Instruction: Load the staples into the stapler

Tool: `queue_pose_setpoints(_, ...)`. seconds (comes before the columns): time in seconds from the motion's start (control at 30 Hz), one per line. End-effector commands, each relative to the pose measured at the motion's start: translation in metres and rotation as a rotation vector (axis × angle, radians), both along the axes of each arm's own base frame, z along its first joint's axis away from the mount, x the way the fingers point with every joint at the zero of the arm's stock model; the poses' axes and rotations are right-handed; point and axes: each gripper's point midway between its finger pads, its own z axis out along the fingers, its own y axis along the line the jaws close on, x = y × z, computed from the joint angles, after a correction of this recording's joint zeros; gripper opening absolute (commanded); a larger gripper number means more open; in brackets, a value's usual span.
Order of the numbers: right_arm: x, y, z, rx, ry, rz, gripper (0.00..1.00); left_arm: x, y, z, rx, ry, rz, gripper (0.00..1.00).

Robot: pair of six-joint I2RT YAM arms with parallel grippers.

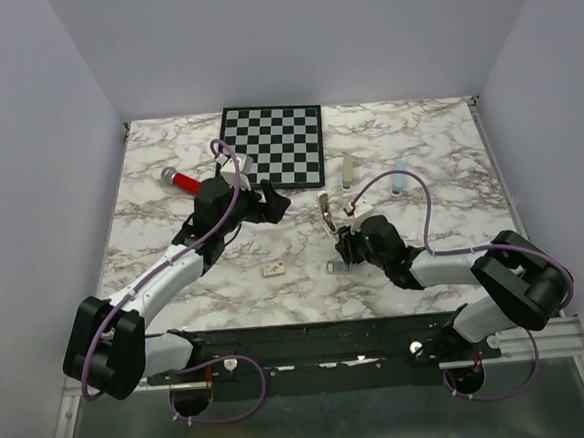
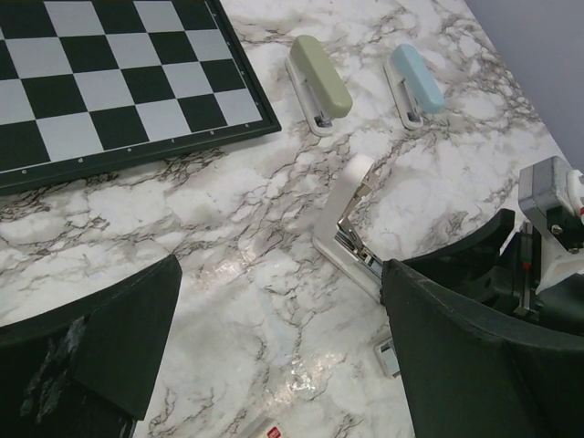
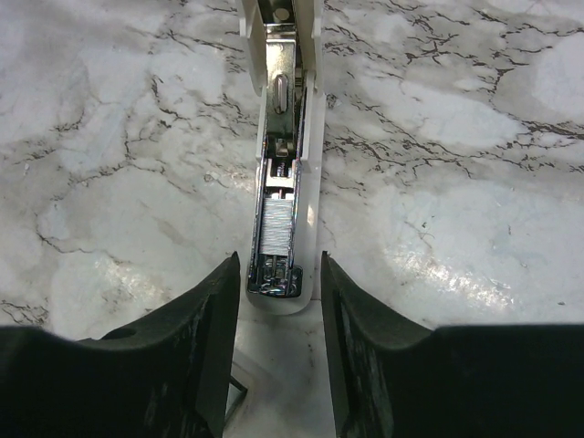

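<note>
Risk list: right gripper (image 3: 280, 265) sat astride the near end of the opened stapler (image 3: 277, 155), jaws partway in. One finger looked to touch the white base and the other sat just beside it; couldn't tell if it was actually pinching. If they closed off-centre, my guess was the stapler would twist or skid on the slick surface (image 1: 437, 149), and the raised lid could drop shut. A small tray of staples (image 1: 335, 266) lay flat on the surface just beside that same near end, right under the wrist, so a finger could have swept them away or trapped them unseen. A ribbed silvery strip (image 3: 274, 224) sat in the channel; staples or pusher, couldn't tell, and if staples, a second load would likely jam. No help from left gripper (image 1: 271, 202): it hung wide open and empty near the checkerboard (image 1: 272, 145). Stapler's long axis ran near-to-far, slightly skewed, nose toward the right arm, lid end toward the far side. Block of staples had its long axis roughly left to right; it would need lining up with the channel before going in.
</note>
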Motion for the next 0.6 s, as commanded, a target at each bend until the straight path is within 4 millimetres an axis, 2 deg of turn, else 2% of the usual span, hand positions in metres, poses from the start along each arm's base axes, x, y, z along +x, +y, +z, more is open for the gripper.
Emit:
queue_pose_setpoints(0.0, 0.008, 0.003, 0.001, -0.005, -0.051, 0.001, 0.45, -0.002, -0.022, 0.021, -0.06, -0.081, -0.186, 0.99)
queue_pose_setpoints(0.17, 0.01, 0.005, 0.002, -0.01, -0.065, 0.01, 0.35, -0.001, -0.029, 0.011, -0.05, -0.128, -0.361, 0.99)
queue_pose_setpoints(0.2, 0.01, 0.005, 0.003, -0.011, -0.069, 0.012, 0.31, 0.0, -0.03, 0.01, -0.053, -0.132, -0.379, 0.99)
queue_pose_setpoints(0.23, 0.011, 0.005, 0.003, -0.014, -0.072, 0.014, 0.29, -0.006, -0.033, 0.009, -0.07, -0.131, -0.438, 0.99)
queue_pose_setpoints(0.27, 0.011, 0.005, 0.004, -0.015, -0.073, 0.019, 0.27, -0.001, -0.031, 0.013, -0.075, -0.161, -0.455, 0.99)
queue_pose_setpoints(0.4, 0.008, 0.01, 0.006, -0.022, -0.079, 0.067, 0.14, 0.003, -0.033, -0.003, -0.045, -0.202, -0.539, 0.99)
queue_pose_setpoints(0.53, 0.007, 0.018, 0.016, -0.021, -0.104, 0.129, 0.09, 0.005, -0.032, -0.016, 0.057, -0.279, -0.609, 0.99)
queue_pose_setpoints(0.57, 0.005, 0.018, 0.016, -0.03, -0.101, 0.146, 0.08, 0.002, -0.03, -0.025, 0.104, -0.288, -0.648, 0.99)
